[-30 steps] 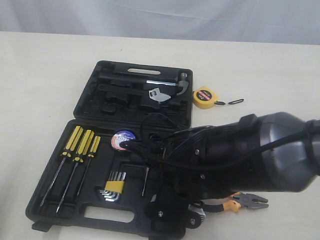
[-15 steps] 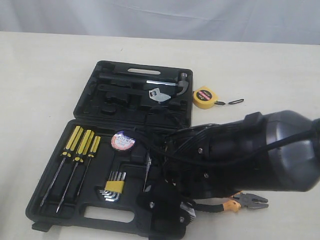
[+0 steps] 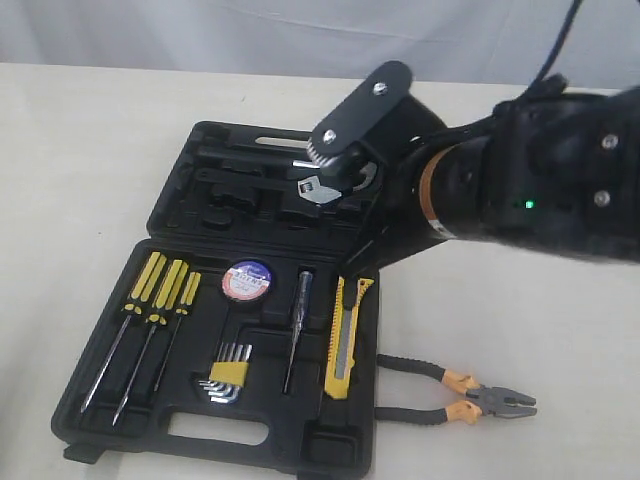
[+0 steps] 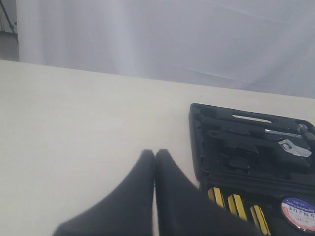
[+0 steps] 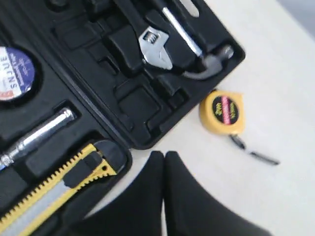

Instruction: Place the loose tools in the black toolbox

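Note:
The black toolbox [image 3: 300, 448] lies open in two halves. The yellow-black utility knife [image 3: 340, 338] rests in a recess at the right of the near half, and the black tape roll [image 3: 247, 280] sits in its round recess. On the table to the right of the box lie the pliers [image 3: 470, 392]. The yellow tape measure [image 5: 222, 113] lies on the table by the far half's corner; my right arm hides it in the exterior view. My right gripper [image 5: 164, 156] is shut and empty, above the table beside the box's edge. My left gripper [image 4: 154, 153] is shut and empty, left of the box.
Three yellow-handled screwdrivers [image 3: 160, 290], hex keys [image 3: 228, 375] and a slim steel tester [image 3: 297, 325] fill the near half. A hammer and a silver wrench [image 3: 318, 187] sit in the far half. My bulky right arm [image 3: 520, 190] hangs over the table's right side.
My right arm has lifted off the near right part of the box and swung back towards the far half. Its jaws have closed. The utility knife now shows, lying in its recess.

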### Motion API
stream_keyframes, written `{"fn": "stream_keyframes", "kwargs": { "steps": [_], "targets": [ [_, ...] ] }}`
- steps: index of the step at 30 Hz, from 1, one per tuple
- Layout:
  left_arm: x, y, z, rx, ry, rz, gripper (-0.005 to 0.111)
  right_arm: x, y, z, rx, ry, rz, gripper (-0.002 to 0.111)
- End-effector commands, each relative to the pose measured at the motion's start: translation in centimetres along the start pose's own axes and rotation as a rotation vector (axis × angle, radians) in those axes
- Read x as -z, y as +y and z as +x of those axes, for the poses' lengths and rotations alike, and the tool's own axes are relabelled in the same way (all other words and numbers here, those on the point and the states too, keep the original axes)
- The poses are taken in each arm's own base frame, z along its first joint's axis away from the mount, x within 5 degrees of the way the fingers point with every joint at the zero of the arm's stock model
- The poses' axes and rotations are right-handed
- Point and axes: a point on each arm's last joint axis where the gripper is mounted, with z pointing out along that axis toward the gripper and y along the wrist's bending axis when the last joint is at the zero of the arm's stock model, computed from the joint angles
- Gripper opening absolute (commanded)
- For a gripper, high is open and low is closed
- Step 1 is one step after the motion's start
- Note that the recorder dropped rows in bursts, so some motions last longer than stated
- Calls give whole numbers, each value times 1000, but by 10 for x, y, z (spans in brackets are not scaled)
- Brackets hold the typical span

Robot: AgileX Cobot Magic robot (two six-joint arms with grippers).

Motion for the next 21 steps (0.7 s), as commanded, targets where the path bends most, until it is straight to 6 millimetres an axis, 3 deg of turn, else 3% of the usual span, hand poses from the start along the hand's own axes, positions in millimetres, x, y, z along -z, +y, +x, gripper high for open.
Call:
{"fn": "stream_keyframes", "kwargs": {
  "steps": [1,7,14,21],
  "targets": [
    [0,-1,-1,-2,1,5,0,-32,-14,5,-294,15,-101,-1],
    [0,-1,-1,-2,1,5,0,-78,-11,13,-299,17,-164,-1],
    [0,-1,-1,-2,1,5,0,-116,-3,20,-279,46,-198,-1],
    [0,0,-1,-4,1,5,0,-128,-3,22,-247,67,-191,-1]
  ]
}}
